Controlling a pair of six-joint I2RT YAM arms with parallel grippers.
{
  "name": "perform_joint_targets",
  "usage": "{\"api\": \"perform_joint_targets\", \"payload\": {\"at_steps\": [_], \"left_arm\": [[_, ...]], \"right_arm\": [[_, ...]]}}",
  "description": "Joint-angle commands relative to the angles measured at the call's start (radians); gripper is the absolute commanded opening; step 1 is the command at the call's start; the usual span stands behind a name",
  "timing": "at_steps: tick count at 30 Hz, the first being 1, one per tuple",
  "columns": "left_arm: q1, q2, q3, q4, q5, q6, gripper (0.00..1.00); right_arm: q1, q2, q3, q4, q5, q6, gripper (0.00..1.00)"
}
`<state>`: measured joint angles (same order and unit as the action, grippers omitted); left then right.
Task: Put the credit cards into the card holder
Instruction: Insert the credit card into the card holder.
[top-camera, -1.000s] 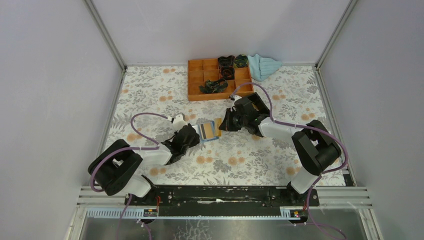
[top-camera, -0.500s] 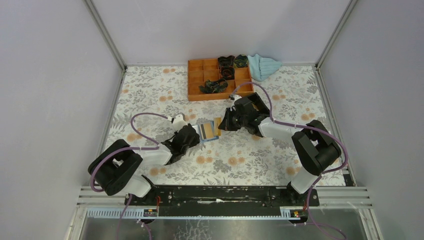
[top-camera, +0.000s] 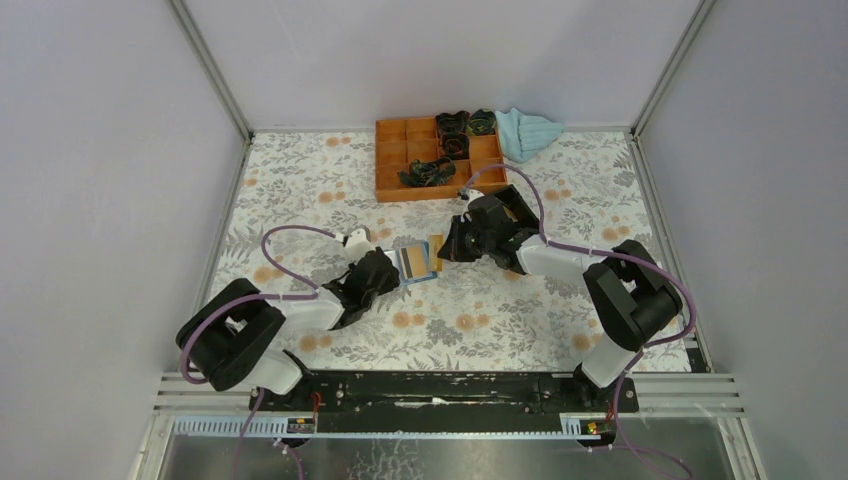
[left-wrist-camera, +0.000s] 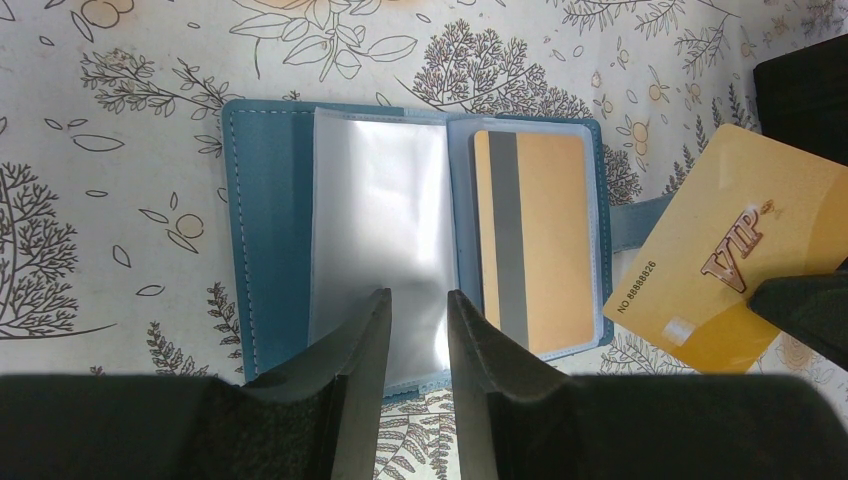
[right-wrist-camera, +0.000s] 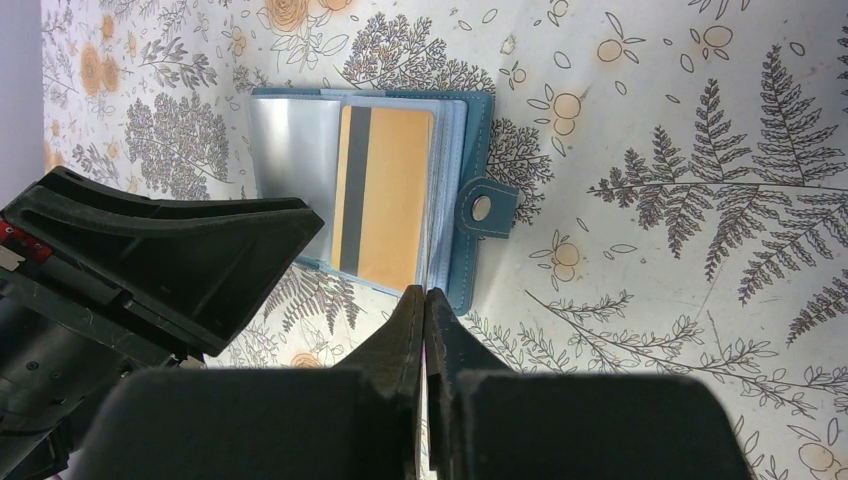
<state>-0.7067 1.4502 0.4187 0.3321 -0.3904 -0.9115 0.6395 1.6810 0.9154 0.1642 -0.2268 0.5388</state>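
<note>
The card holder (top-camera: 412, 264) lies open on the floral table, teal outside with clear sleeves inside (left-wrist-camera: 375, 220). A tan-orange card with a grey stripe (left-wrist-camera: 530, 240) sits in its right sleeve. My left gripper (left-wrist-camera: 418, 297) hovers at the holder's near edge, jaws a narrow gap apart over the empty left sleeve, gripping nothing. My right gripper (right-wrist-camera: 425, 292) is shut on a gold VIP credit card (left-wrist-camera: 730, 265), tilted at the holder's right edge by the clasp strap (right-wrist-camera: 485, 208). In the right wrist view this card is edge-on between the fingers.
An orange compartment tray (top-camera: 395, 160) with dark items stands at the back centre. A light blue cloth (top-camera: 527, 132) lies to its right. Grey walls enclose the table on three sides.
The gold card in my right gripper has stayed still at the holder's right edge. The left arm and the holder have not moved.
</note>
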Motion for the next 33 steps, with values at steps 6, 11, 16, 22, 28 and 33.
{"api": "perform_joint_targets", "payload": {"at_steps": [6,11,16,22,28,33], "left_arm": [[-0.022,0.054,-0.018,-0.094,0.048,-0.017,0.34],[-0.022,0.053,-0.021,-0.092,0.047,-0.018,0.35],[-0.022,0.055,-0.022,-0.091,0.048,-0.018,0.35],[-0.023,0.06,-0.021,-0.086,0.05,-0.02,0.35],[-0.025,0.057,-0.024,-0.087,0.047,-0.018,0.34],[-0.025,0.058,-0.025,-0.088,0.048,-0.021,0.34]], "right_arm": [[0.017,0.009,0.021,0.024,-0.008,-0.007,0.0],[0.02,0.016,0.019,0.028,-0.011,-0.004,0.0],[0.022,0.006,0.017,0.035,-0.009,0.001,0.0],[0.024,-0.003,0.028,0.035,-0.019,0.007,0.0],[0.03,0.001,0.026,0.05,-0.021,0.016,0.0],[0.033,-0.007,0.03,0.05,-0.019,0.016,0.0]]}}
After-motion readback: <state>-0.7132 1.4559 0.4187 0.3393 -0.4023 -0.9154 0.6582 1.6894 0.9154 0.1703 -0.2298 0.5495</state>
